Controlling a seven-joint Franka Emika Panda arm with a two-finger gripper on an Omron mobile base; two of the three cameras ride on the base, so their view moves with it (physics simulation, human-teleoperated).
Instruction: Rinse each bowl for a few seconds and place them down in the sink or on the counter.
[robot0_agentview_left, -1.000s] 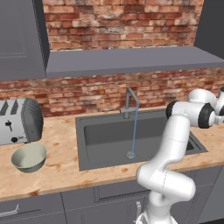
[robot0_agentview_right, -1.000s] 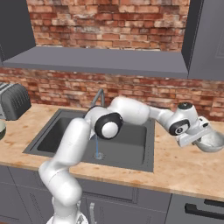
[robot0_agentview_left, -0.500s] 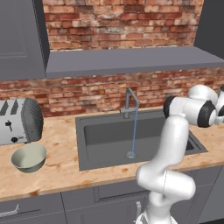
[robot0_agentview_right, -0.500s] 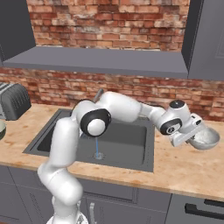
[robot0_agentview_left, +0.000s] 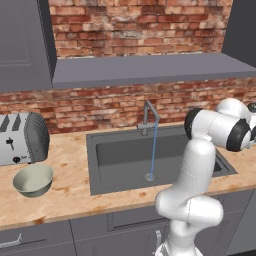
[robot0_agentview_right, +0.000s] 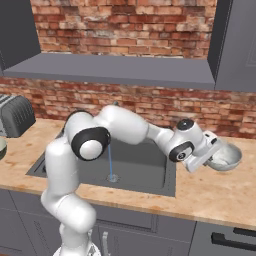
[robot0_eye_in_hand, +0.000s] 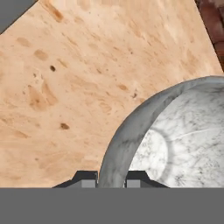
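Arm reaches right, pincer (robot0_eye_in_hand: 111, 177) clamped on bowl rim (robot0_eye_in_hand: 127, 131)

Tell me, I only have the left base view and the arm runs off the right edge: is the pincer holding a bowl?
Observer: Yes. In the hand view the pincer is clamped on the rim of the speckled grey-white bowl, one fingertip inside, one outside.
Operator: Where is that bowl?
Observer: In the right base view it sits over the counter to the right of the sink, not over the basin.
Operator: Is the tap running?
Observer: That view shows a thin stream falling to the drain, well left of the bowl.
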